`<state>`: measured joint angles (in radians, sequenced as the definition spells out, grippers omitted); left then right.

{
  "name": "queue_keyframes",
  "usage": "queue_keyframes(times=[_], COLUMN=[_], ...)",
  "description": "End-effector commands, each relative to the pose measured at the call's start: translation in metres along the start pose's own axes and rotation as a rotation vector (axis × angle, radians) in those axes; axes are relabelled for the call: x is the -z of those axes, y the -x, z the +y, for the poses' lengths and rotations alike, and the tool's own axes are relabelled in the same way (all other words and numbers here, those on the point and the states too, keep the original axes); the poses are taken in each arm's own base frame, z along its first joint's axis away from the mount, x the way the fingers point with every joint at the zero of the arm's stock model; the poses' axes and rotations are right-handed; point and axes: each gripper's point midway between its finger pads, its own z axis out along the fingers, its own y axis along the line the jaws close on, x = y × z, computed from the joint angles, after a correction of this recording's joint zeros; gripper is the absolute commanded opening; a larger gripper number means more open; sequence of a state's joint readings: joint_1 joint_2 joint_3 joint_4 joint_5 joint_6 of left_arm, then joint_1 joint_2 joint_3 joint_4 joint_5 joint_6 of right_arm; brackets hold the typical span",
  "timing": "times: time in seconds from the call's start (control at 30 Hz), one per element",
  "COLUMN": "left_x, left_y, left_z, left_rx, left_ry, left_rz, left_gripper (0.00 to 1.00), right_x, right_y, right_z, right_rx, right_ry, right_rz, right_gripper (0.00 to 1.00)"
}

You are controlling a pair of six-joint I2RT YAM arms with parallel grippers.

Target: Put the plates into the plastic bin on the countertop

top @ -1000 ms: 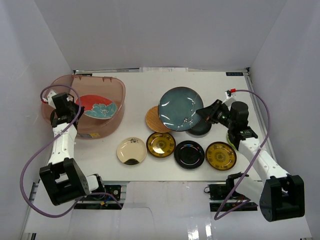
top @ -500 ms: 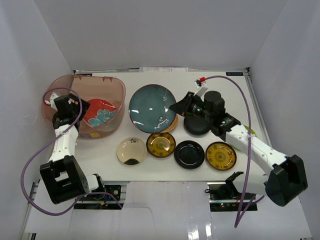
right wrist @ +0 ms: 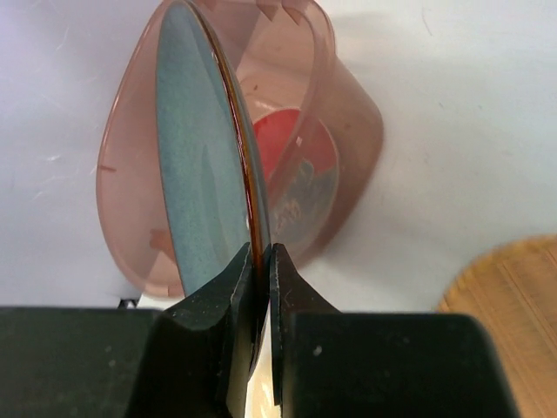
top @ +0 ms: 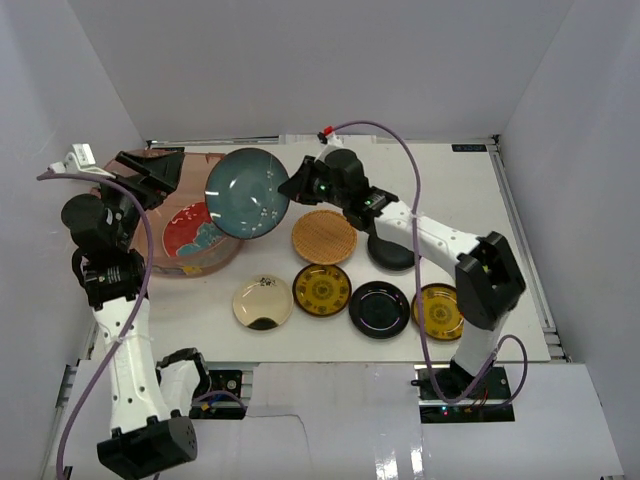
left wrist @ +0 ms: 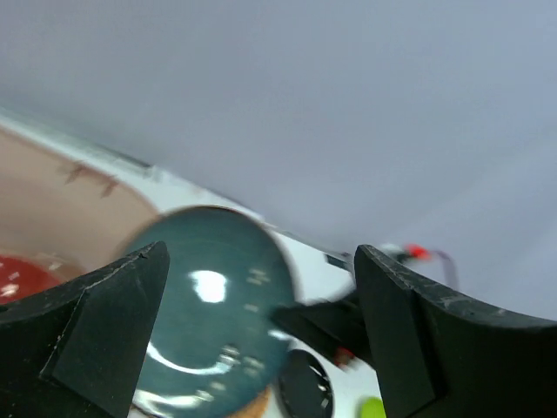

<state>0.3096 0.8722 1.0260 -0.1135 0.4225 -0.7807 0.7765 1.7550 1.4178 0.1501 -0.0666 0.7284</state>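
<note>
1. The right gripper [top: 296,184] is pinched tight on the rim of the dark teal plate [top: 246,193]. It holds the plate up on edge in the air, at the plastic bin's rim nearest the other plates.
2. The plastic bin [top: 228,252] sits at the far-left of the countertop [top: 450,190], and 1 red plate [top: 188,228] with a teal flower lies inside it.
3. The left gripper [top: 150,167] hangs above the bin, fingers spread wide around nothing.
4. Flat on the countertop are a woven tan plate [top: 323,237], a cream plate [top: 263,301], a gold-patterned plate [top: 321,290], a glossy black plate [top: 379,308] and a second gold plate [top: 441,311].
5. 1 dark dish [top: 392,254] lies partly under the right arm.
</note>
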Motion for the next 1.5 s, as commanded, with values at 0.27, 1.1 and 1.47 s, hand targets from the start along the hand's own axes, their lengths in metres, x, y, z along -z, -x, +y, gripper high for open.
queue_keyframes(times=[0.27,1.1,1.47], left_x=[0.048,0.038,0.04], left_y=[-0.025,-0.04,-0.077], left_z=[-0.119,-0.105,-0.074], left_rx=[-0.072,-0.05,-0.018], left_ry=[-0.465,-0.436,-0.396], left_rz=[0.244,0.284,0.363], left_gripper=[0.98,0.98,0.98], right_x=[-0.122,-0.133,-0.077], right_y=[0.052,-0.02,0.01], right_z=[0.113,0.057,0.001], right_rx=[-0.012,0.256,0.551], right_ry=[0.255,0.04,-0.284], right_rz=[-0.202,-0.118,-0.067], right_gripper=[0.08,0.54,0.74])
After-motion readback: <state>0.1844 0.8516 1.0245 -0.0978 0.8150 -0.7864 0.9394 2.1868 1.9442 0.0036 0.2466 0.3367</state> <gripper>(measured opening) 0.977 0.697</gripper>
